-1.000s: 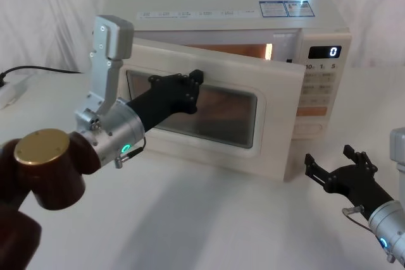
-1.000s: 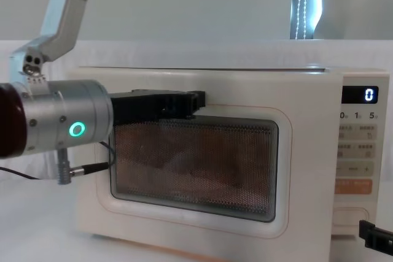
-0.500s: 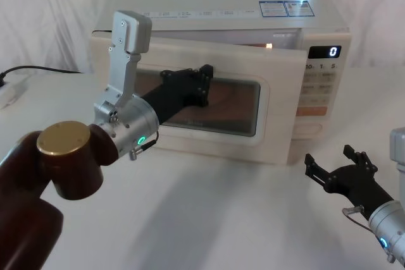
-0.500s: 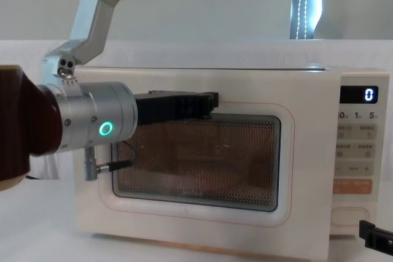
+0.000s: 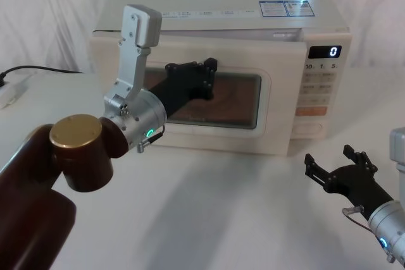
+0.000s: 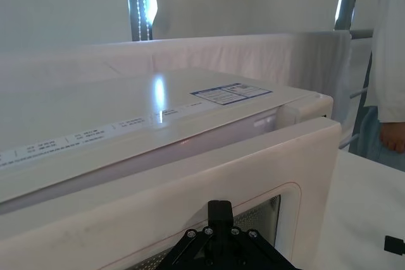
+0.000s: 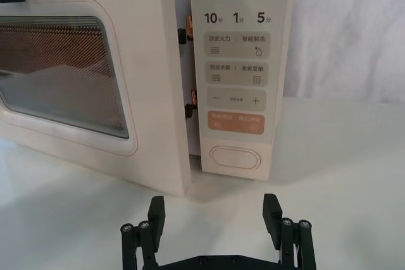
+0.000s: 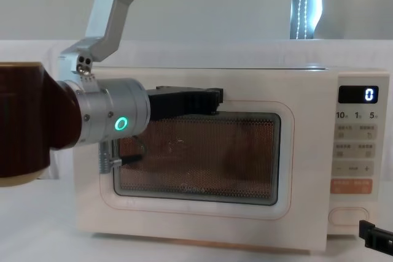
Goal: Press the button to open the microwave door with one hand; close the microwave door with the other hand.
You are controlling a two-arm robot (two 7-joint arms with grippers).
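Left gripper (image 5: 205, 71) against glossy cream microwave door (image 5: 278, 112), fingers' spread unclear; right gripper (image 7: 215, 216) fingers wide.

We see the cream-white microwave (image 5: 209, 26) upright on the table, its display reading "0". Its windowed door (image 5: 190, 102) stands a narrow crack ajar. The pill-shaped button (image 7: 235, 157) sits lowest on the panel.

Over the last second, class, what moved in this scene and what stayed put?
The left gripper pushed the microwave door inward, from well ajar to nearly shut; a narrow gap remains in the right wrist view. The right gripper stayed low on the table, jaws open. The display still reads 0.
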